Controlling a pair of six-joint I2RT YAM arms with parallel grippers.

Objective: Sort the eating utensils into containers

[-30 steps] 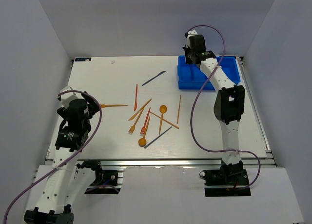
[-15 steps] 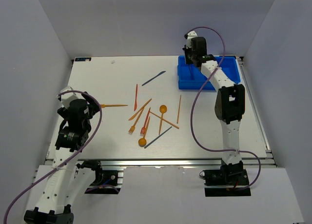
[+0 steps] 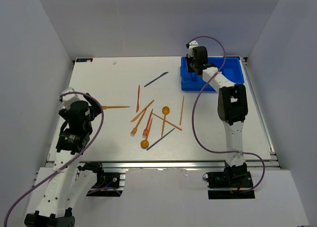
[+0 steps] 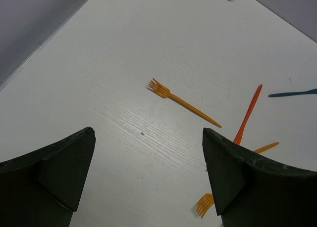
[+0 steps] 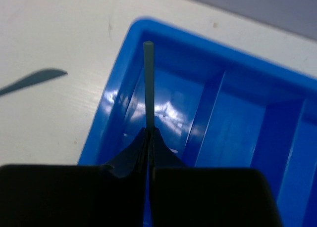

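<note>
The blue tray (image 3: 233, 71) stands at the back right of the table. My right gripper (image 3: 194, 64) is over its leftmost compartment, shut on a thin grey-blue utensil (image 5: 148, 78) whose handle points down into that compartment; the gripper (image 5: 149, 133) hides its other end. My left gripper (image 3: 90, 107) is open and empty at the left, just short of an orange fork (image 3: 116, 107), which lies ahead between the jaws in the left wrist view (image 4: 183, 102). Several orange and red-orange utensils lie mid-table (image 3: 153, 120).
A dark grey-blue knife (image 3: 156, 79) lies left of the tray and also shows in the right wrist view (image 5: 32, 81). A red-orange knife (image 3: 137, 98) lies near the orange fork. Another dark utensil (image 3: 161, 139) lies at the front of the pile. Grey walls enclose the table.
My right gripper has moved down and slightly left, bringing the grey-blue utensil lower over the tray's left compartment. The left arm has not moved.
</note>
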